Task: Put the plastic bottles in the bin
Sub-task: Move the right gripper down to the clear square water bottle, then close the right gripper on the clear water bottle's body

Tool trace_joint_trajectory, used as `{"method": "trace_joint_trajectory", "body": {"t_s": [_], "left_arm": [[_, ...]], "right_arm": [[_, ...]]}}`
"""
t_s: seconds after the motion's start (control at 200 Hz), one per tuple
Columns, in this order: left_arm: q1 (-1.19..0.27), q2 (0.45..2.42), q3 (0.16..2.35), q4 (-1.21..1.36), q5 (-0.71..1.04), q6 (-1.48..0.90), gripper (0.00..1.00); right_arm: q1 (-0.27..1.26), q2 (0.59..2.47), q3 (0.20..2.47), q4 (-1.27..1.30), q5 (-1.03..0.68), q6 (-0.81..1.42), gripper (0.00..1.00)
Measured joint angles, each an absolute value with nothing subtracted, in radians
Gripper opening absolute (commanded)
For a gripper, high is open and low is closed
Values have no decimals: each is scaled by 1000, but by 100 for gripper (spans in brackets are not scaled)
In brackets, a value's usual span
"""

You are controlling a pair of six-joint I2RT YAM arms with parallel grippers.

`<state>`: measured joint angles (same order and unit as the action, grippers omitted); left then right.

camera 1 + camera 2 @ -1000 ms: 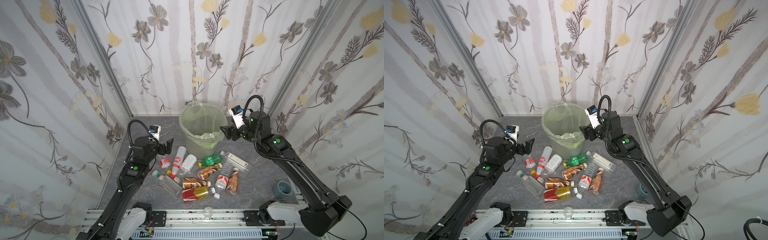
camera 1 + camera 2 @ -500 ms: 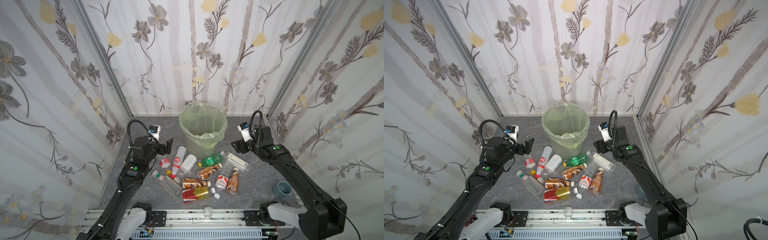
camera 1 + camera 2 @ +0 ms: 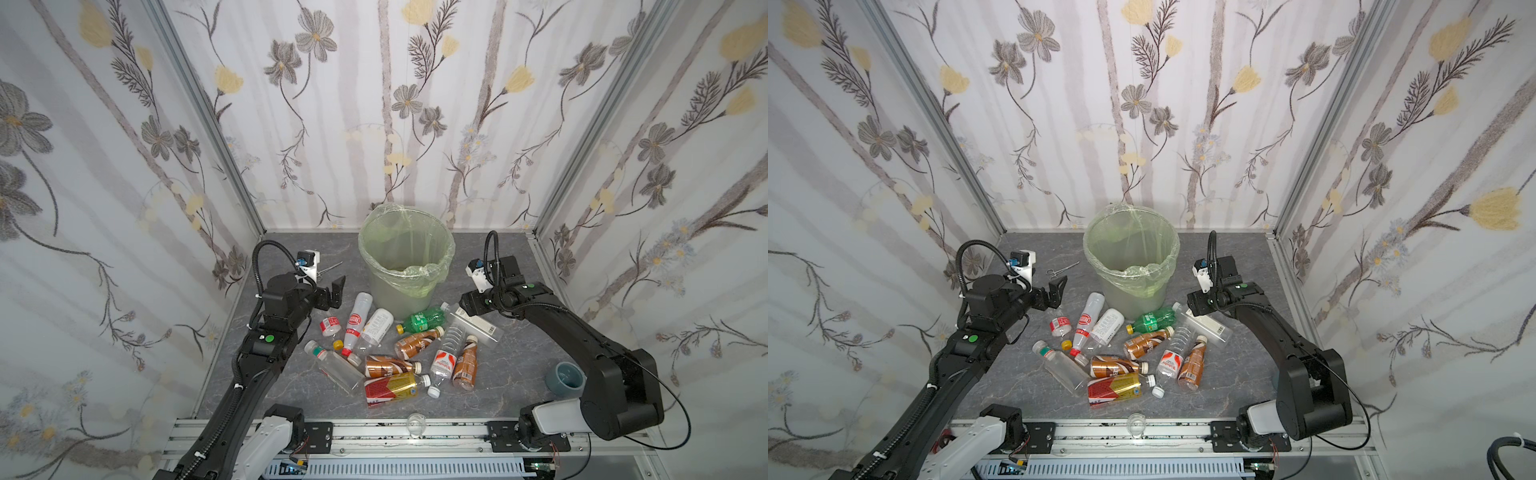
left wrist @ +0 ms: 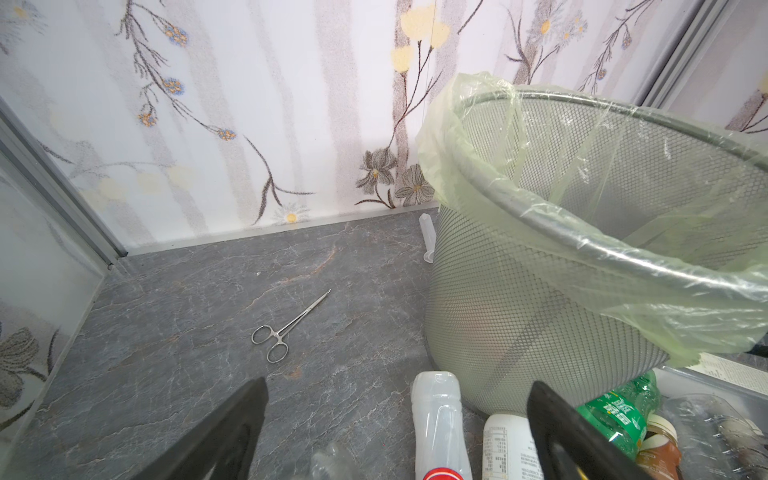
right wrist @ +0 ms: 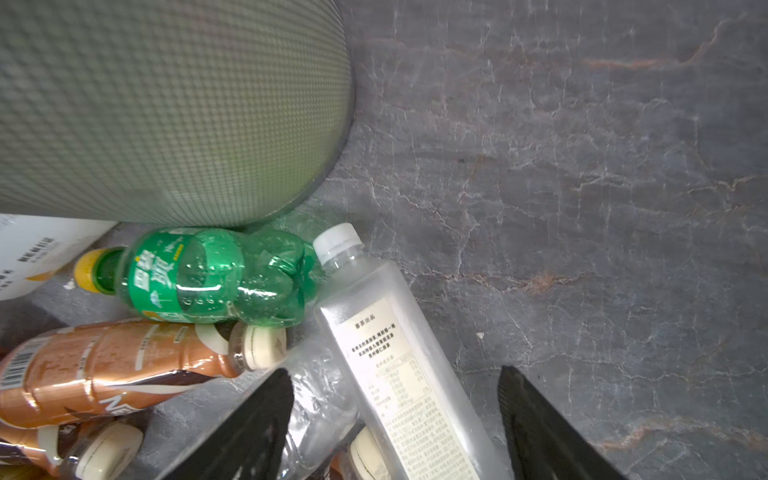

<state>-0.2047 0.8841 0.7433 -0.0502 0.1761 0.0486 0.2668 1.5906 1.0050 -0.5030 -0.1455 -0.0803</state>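
Right end effector (image 5: pixel 394 372) hung low over the grey marbled desk (image 5: pixel 582 208), just beside the round pale grey-green mesh bin (image 5: pixel 166 104) with its light green liner bag. Its black fingers (image 5: pixel 257 428) stood parted and gripped nothing. Between them, in the right wrist view, lay a clear square-sided plastic bottle (image 5: pixel 386 332) with a white cap and a pale printed label, nearer one finger than the other. Whether either finger touched it could not be told. A green plastic bottle (image 5: pixel 216 276) with a yellow cap lay against that bottle's shoulder, close to the foot of the bin. A brown coffee-coloured bottle (image 5: pixel 104 365) lay just beside the green one.

In both top views the bin stood upright at the back of the desk. The remaining plastic bottles (image 3: pixel 390 365) lay on their sides in a loose heap in front of it, between the two arms. The left end effector (image 3: pixel 332 293) hovered at the heap's left edge, fingers spread wide and empty, with a milky white bottle (image 4: pixel 436 415) beneath the gap. Steel forceps (image 4: pixel 286 328) lay apart on bare desk.
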Motion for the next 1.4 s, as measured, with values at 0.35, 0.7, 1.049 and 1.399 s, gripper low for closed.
{"method": "trace_joint_trajectory", "body": {"t_s": [0.35, 0.7, 1.049, 1.399], "left_arm": [[-205, 870, 738, -54, 165, 51, 100], [-205, 860, 735, -56, 145, 53, 100], [-205, 860, 735, -56, 132, 56, 100], [-205, 858, 735, -56, 106, 65, 100]], "right_arm": [[266, 1679, 1000, -523, -124, -80, 77], [279, 1720, 1004, -529, -129, -80, 76], [297, 1776, 1028, -533, -121, -87, 73], [291, 1821, 1046, -529, -51, -80, 70]]}}
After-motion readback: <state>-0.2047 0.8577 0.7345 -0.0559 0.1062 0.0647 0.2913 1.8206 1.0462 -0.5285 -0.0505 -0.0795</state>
